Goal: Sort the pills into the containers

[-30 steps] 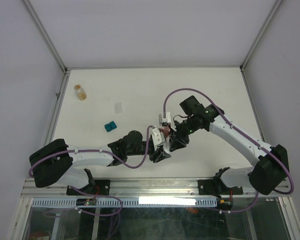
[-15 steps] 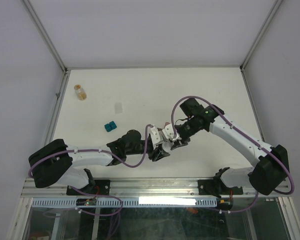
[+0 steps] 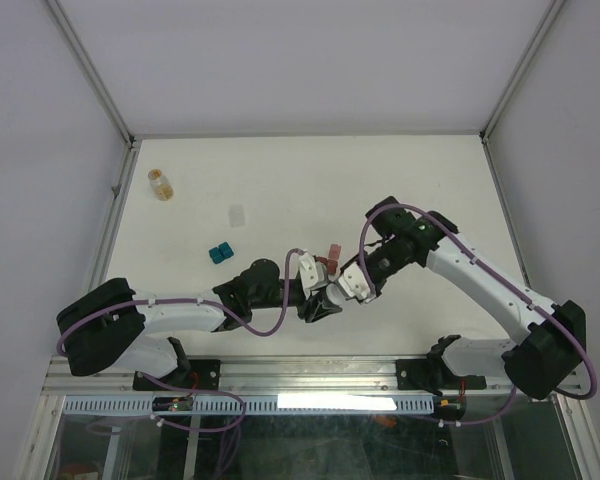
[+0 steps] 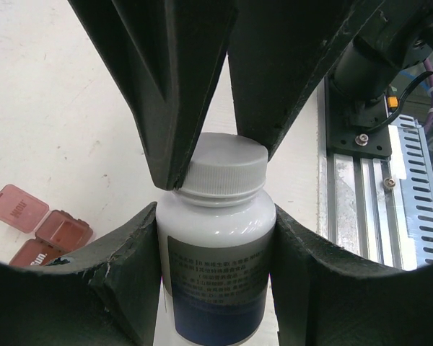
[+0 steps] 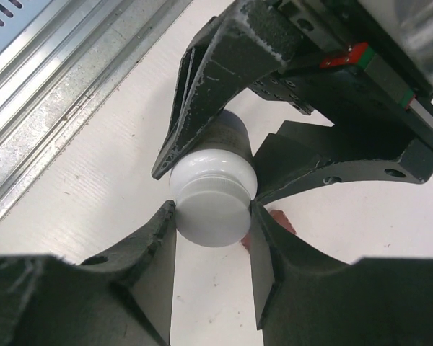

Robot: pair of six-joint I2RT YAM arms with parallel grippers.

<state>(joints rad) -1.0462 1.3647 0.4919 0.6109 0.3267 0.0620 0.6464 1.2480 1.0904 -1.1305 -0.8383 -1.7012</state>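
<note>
- Table (image 3: 280, 180): white and seen whole only from the top view. The wrist views show only patches of it.
- Arms: two. From above they meet at 6 o'clock of the table centre, the left gripper (image 3: 320, 302) and right gripper (image 3: 348, 286) nose to nose. What lies between them is hard to read from there.
- White bottle (image 4: 216, 223): one, clear only in the wrist views. It has a grey label with a dark blue band and a ribbed white cap (image 4: 222, 162).
- Left gripper (image 4: 216, 249): its own camera shows both fingers clamped on the bottle's body.
- Right gripper (image 5: 211, 216): its camera looks onto the cap's face, with a finger pressed against each side. It is closed on the cap and grips the bottle from the opposite end to the left gripper.
- Amber vial (image 3: 159, 184): one, seen in the top view only. It sits at 10 o'clock, near the far-left corner and well apart from everything else.
- Containers: two.
- Teal container (image 3: 220, 254): seen in the top view only, at 9 o'clock of the grippers. It shows as two small squares side by side. I cannot tell whether it is lidded.
- Dark red container (image 4: 40, 232): lies on the table at 12 o'clock of the grippers, just beyond them. The left wrist view shows translucent red plastic with one of its lid flaps open. It bears lettering too small to read.
- Small clear piece (image 3: 238, 214): one, seen in the top view only, at 1 o'clock of the teal container.
</note>
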